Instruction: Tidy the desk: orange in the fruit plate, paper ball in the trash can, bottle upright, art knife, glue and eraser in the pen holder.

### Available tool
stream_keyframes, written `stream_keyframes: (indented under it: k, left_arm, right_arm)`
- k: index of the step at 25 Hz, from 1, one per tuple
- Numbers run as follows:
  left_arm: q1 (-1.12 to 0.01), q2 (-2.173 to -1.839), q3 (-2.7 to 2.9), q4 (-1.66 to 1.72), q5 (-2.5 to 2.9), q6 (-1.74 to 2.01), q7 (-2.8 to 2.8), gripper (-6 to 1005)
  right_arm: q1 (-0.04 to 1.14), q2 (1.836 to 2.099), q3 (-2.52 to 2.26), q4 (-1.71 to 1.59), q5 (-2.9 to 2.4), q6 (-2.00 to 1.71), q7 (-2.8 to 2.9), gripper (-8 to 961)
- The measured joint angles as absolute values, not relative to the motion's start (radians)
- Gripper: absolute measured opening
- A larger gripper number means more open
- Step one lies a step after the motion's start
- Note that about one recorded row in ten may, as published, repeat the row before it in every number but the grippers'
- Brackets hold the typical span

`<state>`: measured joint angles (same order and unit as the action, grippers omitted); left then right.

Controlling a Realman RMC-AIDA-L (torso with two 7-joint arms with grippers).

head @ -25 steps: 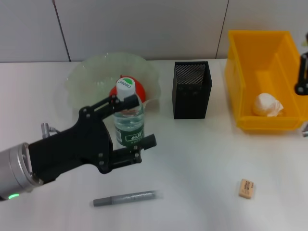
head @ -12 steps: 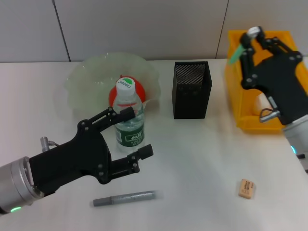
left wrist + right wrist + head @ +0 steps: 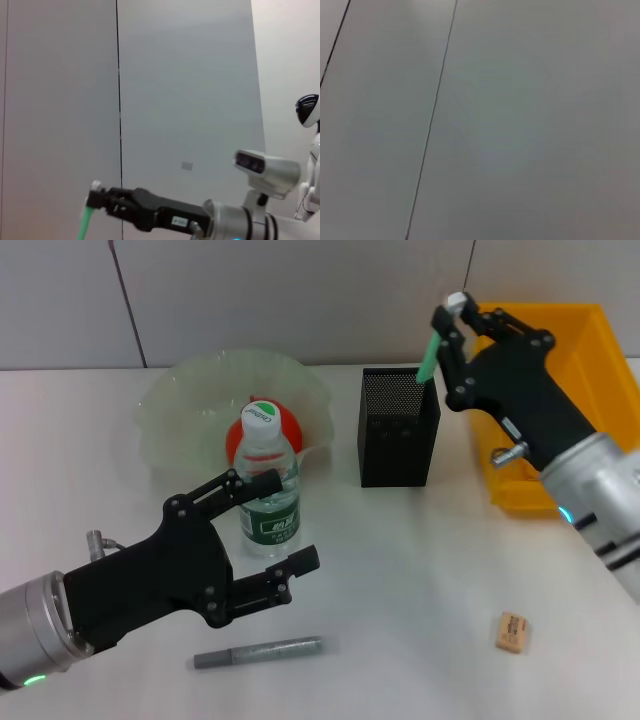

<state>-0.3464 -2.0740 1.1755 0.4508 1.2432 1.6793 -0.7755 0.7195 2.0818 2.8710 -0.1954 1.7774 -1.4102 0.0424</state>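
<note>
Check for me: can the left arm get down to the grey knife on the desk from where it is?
Probably yes. The left gripper is open and empty, beside the upright bottle, and the knife lies in the open just in front of it with nothing on top.

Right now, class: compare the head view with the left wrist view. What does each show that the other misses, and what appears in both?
Only the head view shows the desk: upright bottle, orange in the fruit plate, pen holder, eraser, grey pen-like item, yellow bin, and the open left gripper.

Only the left wrist view shows a distant white robot.

Both show the right gripper holding a green stick.
</note>
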Motion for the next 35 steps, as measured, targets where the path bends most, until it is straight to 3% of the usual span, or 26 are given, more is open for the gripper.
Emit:
stream_keyframes:
  k: [12, 21, 26, 31, 32, 35]
  left_arm:
    - [-0.346, -2.072, 1.175, 0.443, 1.251, 1.68, -0.774, 813]
    - [-0.345, -2.071, 1.179, 0.443, 1.257, 1.679, -0.751, 813]
    - [-0.336, -2.07, 1.18, 0.441, 1.267, 1.67, -0.735, 813]
    - [-0.329, -2.068, 1.182, 0.433, 1.301, 1.649, -0.726, 813]
    - [-0.327, -2.066, 1.182, 0.43, 1.331, 1.637, -0.726, 813]
    - [-0.319, -2.064, 1.184, 0.43, 1.39, 1.597, -0.733, 813]
  right_arm:
    - [0.756, 2.082, 2.873, -0.165, 1.754, -1.209, 0.162, 286]
    - [0.715, 2.08, 2.872, -0.15, 1.748, -1.331, 0.264, 312]
    - [0.639, 2.08, 2.869, 0.063, 1.65, -1.524, 0.579, 504]
    - [0.596, 2.084, 2.789, 0.494, 1.494, -1.595, 1.091, 690]
    - [0.562, 2.081, 2.671, 0.713, 1.457, -1.592, 1.33, 727]
    - [0.518, 2.077, 2.55, 0.929, 1.405, -1.577, 1.542, 726]
